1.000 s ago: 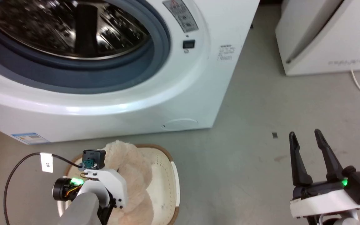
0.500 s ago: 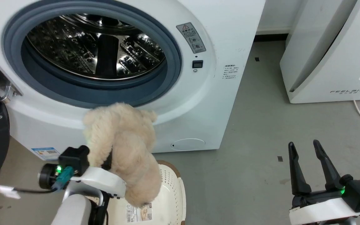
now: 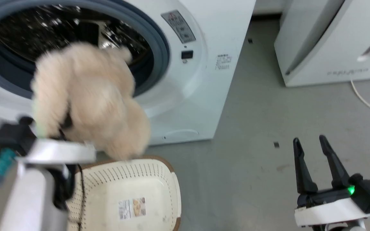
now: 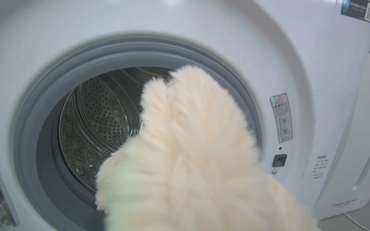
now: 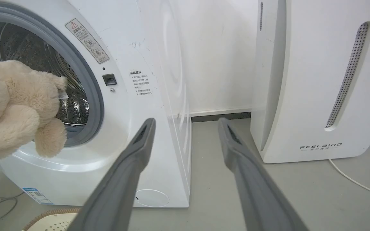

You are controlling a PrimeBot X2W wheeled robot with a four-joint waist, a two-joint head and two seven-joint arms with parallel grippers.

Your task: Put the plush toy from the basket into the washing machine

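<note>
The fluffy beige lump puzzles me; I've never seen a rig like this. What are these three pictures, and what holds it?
This is a two-armed robot. The picture showing both arms comes from its head camera, looking down; the other two come from cameras on its wrists. The lump is a plush toy, gripped by the left gripper and held before the open washing machine, with the basket on the floor below. The right gripper stands open, holding nothing. The white box at the right is another appliance.

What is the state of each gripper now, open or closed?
Left gripper: closed on the toy, held up before the washer.
Right gripper: open, holding nothing.
</note>
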